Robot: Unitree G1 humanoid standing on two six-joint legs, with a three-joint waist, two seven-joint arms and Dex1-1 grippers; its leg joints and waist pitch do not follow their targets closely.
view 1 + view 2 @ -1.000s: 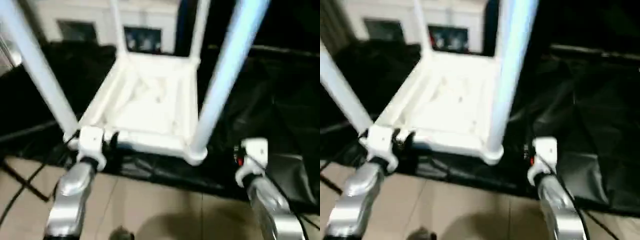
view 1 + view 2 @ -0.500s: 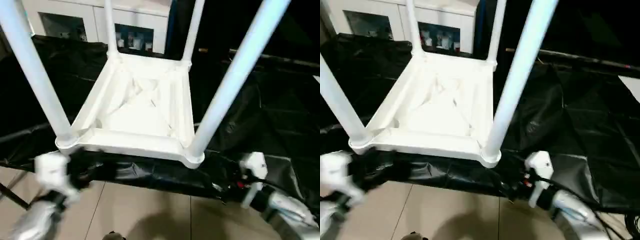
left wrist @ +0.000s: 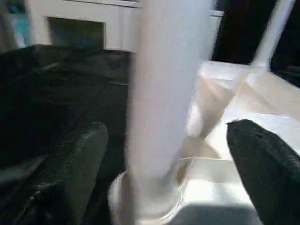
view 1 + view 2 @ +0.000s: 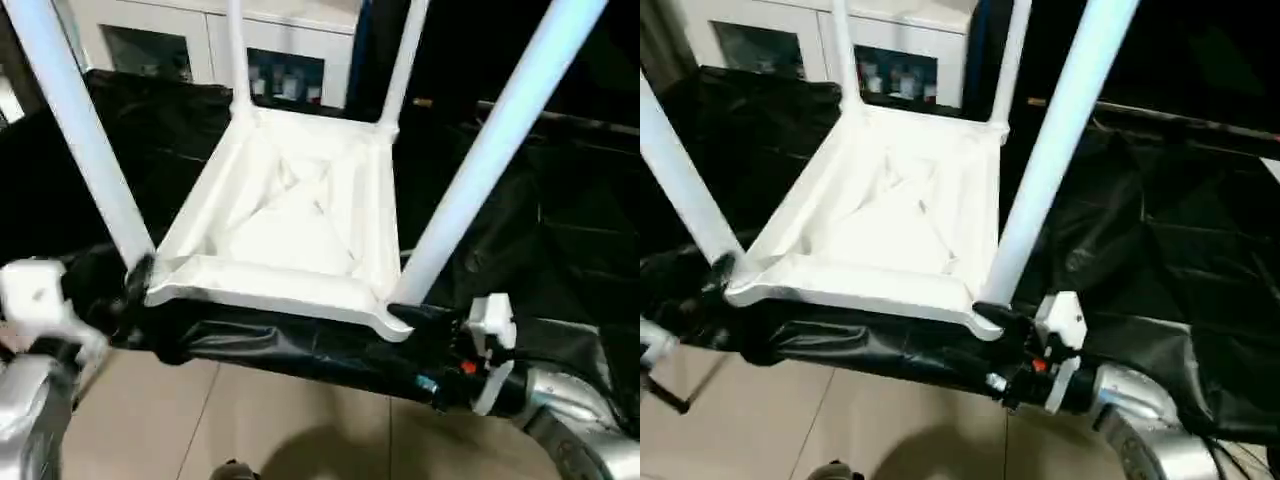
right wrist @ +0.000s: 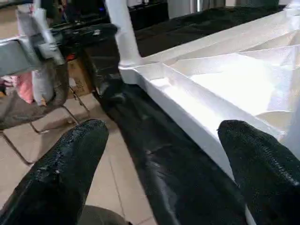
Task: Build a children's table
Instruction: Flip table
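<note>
**White children's table upside down on black cloth, both grippers spread and empty**

The children's table (image 4: 290,235) lies top-down on the black-draped work table (image 4: 560,230), its near edge at the cloth's front edge, with four legs (image 4: 495,150) standing upward from the corners. The left gripper (image 3: 164,154) has its fingers wide apart either side of the near-left leg, not touching it. The right gripper (image 5: 159,154) is spread open, empty, beside the table's near-right corner.

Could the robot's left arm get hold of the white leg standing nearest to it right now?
Probably yes. In the left wrist view the near left leg stands between the left end effector's two open fingers, with nothing between them. It rises upright from the upturned table top.
</note>
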